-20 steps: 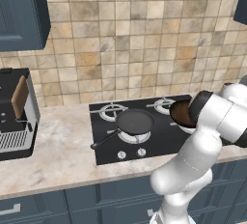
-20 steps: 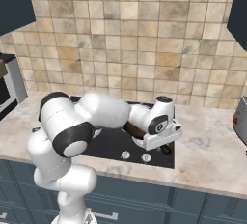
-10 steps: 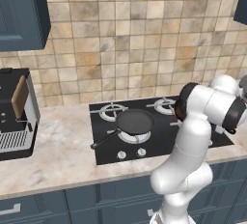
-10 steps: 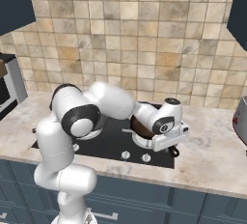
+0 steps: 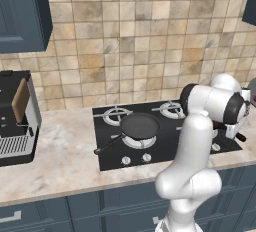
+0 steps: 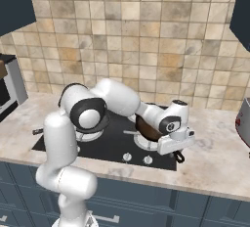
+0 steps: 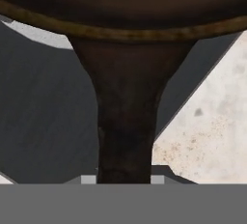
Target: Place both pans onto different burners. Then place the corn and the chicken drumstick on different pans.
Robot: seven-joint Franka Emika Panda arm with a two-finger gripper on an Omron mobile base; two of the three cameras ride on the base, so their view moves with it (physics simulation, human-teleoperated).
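Tan tiles back a marble counter in the left base view, where the black cooktop [image 5: 165, 133] carries the dark pan [image 5: 138, 125] on its front left burner, well off to the side of the gripper; a coffee machine [image 5: 17, 118] stands to the left of the cooktop. From the right base view the gripper [image 6: 172, 142] hangs over the front right burner, the brown pan [image 6: 148, 127] just ahead of it, and a toaster [image 6: 242, 122] sits out past the cooktop's edge. Seen from the hand, the pan handle [image 7: 126, 121] runs straight down between the fingers, which pinch it. Placing this second pan looks like the step in hand; next comes lowering it level onto the burner, then letting go. Nothing blocks that spot.
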